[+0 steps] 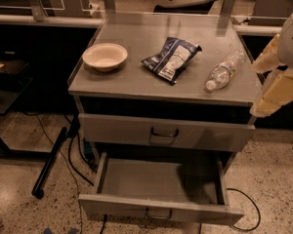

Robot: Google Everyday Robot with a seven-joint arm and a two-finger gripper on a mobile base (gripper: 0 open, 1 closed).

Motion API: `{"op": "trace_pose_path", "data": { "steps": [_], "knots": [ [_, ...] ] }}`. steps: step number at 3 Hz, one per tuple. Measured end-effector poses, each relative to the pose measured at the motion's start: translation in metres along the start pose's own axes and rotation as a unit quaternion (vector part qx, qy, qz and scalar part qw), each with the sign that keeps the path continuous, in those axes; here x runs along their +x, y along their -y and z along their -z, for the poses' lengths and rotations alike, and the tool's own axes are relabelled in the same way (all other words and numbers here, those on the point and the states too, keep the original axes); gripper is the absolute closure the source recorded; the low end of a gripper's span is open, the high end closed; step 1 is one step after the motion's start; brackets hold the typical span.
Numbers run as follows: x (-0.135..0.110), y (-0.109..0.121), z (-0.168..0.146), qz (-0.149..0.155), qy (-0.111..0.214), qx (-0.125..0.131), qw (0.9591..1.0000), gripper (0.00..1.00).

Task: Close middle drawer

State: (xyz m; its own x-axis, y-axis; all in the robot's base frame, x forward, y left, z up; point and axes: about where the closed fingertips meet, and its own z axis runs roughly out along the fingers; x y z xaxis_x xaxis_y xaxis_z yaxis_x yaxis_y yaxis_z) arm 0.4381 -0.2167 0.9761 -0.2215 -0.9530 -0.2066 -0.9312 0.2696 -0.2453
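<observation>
The middle drawer [158, 182] is a wide, shallow grey drawer pulled far out of the grey cabinet. Its inside is empty. Its low front panel carries a small dark wire handle [158, 214] at the centre, near the bottom edge of the view. Above it, the taller-fronted drawer [166, 133] with the bigger handle stands only slightly out. My gripper [276, 82] is cream-coloured and hangs at the right edge of the view, beside the cabinet top's right corner. It is well above and to the right of the middle drawer and touches nothing.
On the cabinet top [136, 79] lie a white bowl [105, 56], a dark snack bag [171, 58] and a plastic bottle [224, 70] on its side. A black pole [51, 160] and cables lie on the speckled floor at left. A cable [249, 208] loops at right.
</observation>
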Motion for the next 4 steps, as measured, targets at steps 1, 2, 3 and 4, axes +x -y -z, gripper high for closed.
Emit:
{"op": "trace_pose_path", "data": {
  "steps": [1, 2, 3, 4],
  "knots": [
    [0.0000, 0.0000, 0.0000, 0.000, 0.000, 0.000, 1.0000, 0.62],
    [0.0000, 0.0000, 0.0000, 0.000, 0.000, 0.000, 1.0000, 0.85],
    [0.0000, 0.0000, 0.0000, 0.000, 0.000, 0.000, 1.0000, 1.00],
    [0.0001, -0.0011, 0.0017, -0.003, 0.001, 0.000, 1.0000, 1.00]
  ]
}}
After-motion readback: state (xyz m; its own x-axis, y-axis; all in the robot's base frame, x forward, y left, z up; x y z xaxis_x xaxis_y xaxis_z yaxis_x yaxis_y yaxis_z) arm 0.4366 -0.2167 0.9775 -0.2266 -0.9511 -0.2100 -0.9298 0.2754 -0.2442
